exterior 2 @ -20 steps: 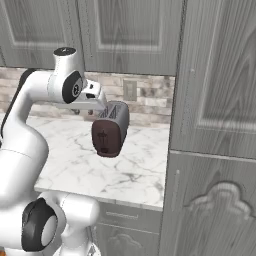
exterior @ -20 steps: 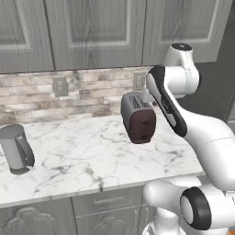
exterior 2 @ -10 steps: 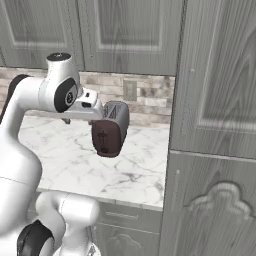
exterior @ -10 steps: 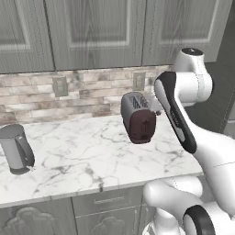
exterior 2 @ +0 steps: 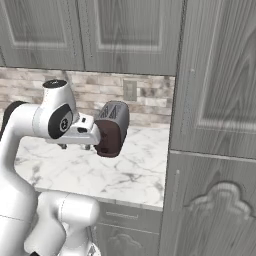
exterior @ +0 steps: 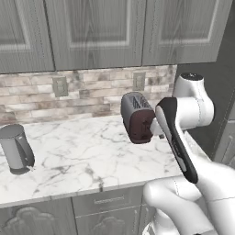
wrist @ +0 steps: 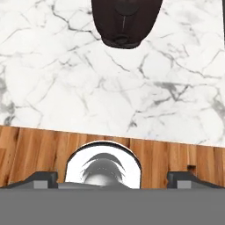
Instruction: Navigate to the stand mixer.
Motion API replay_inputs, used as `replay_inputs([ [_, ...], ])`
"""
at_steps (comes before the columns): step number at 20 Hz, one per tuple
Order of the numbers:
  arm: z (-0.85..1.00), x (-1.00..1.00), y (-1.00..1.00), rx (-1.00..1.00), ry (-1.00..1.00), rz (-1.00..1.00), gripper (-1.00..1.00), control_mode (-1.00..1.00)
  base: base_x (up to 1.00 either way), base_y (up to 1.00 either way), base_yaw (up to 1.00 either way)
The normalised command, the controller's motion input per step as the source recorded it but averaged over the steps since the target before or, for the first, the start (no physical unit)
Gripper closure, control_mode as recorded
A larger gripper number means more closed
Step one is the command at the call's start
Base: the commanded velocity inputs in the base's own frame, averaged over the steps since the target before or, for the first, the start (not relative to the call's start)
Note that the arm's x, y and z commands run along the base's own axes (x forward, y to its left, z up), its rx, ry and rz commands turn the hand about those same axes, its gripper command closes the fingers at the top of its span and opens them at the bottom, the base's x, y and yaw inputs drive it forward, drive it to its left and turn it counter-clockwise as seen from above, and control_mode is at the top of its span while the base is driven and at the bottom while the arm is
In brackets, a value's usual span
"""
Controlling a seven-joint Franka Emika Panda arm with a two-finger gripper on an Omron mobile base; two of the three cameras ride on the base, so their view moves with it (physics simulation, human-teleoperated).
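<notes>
Scene: marble counter [exterior: 82,160] w/ grey cabinets above and below, brick backsplash [exterior: 96,89] behind carrying two wall outlets [exterior: 59,86].

Stand mixer: cannot be made out in these views; no navy blue appliance on the visible counter section.

Appliances on counter:
- Toaster [exterior: 137,117], dark maroon front w/ grey top, stands toward the counter's right end, near the backsplash. In right base view the toaster [exterior 2: 111,129] sits just left of the tall cabinet [exterior 2: 215,130] that closes off the counter. In hand view its dark front [wrist: 125,22] is at the top edge, marble below it.
- Kettle [exterior: 16,149], small grey cylinder, stands at the counter's far left, well apart from the toaster.

Arm: white links rise at lower right of left base view; upper joint sits beside the toaster, partly overlapping it in frame. Dark-trimmed forearm slopes down toward the base.

Tool [wrist: 112,176]: two dark fingertips [wrist: 41,178] at the bottom corners of hand view, well apart, i.e. wide, nothing between them. Tool points down over the counter's front edge; wood floor [wrist: 176,154] is seen below the marble edge.
</notes>
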Motion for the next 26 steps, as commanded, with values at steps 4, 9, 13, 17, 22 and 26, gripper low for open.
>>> replay_inputs([
  [4, 0.0, 0.0, 0.0, 0.0, 0.0, 0.0, -1.0, 1.0, -0.66, -0.26, 0.19],
  [9, 0.0, 0.0, 0.0, 0.0, 0.0, 0.0, -1.0, 1.0, -0.54, -0.03, 0.41],
  [13, 0.0, 0.0, 0.0, 0.0, 0.0, 0.0, -1.0, 1.0, -0.22, 0.0, 0.66],
  [17, 0.0, 0.0, 0.0, 0.0, 0.0, 0.0, -1.0, 1.0, 0.0, 0.16, 0.78],
  [22, 0.0, 0.0, 0.0, 0.0, 0.0, 0.0, -1.0, 1.0, 0.08, 0.1, 0.82],
  [26, 0.0, 0.0, 0.0, 0.0, 0.0, 0.0, -1.0, 1.0, 0.25, 0.13, 0.81],
])
